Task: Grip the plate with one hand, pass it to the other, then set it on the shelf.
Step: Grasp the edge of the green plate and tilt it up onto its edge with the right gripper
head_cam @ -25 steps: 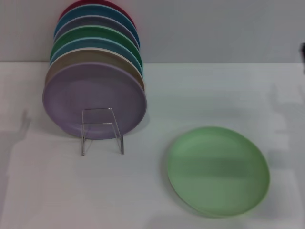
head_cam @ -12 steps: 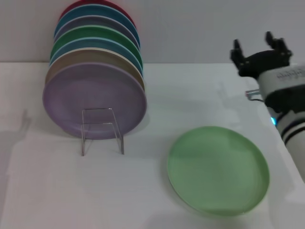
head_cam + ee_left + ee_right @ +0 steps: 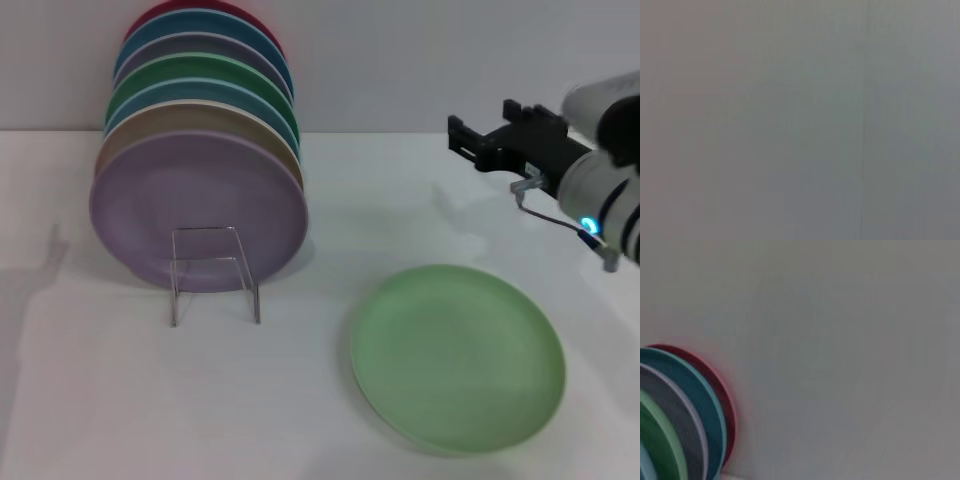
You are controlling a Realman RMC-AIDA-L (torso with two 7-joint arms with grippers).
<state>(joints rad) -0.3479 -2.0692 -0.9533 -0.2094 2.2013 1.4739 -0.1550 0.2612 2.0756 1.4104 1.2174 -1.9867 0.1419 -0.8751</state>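
Head view: the mint-green plate lies flat on the white table, right of the wire rack holding a lilac plate. The right gripper hovers beyond it, fingers apart. Right wrist view: just the stacked plates' edges. Left gripper's nowhere.

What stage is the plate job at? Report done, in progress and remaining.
Done: nothing; the plate lies flat on the table, ungripped. In progress: the right gripper is above the table beyond the plate, not touching it. The left gripper is out of view. Remaining: grip, handover, and setting it on the shelf.
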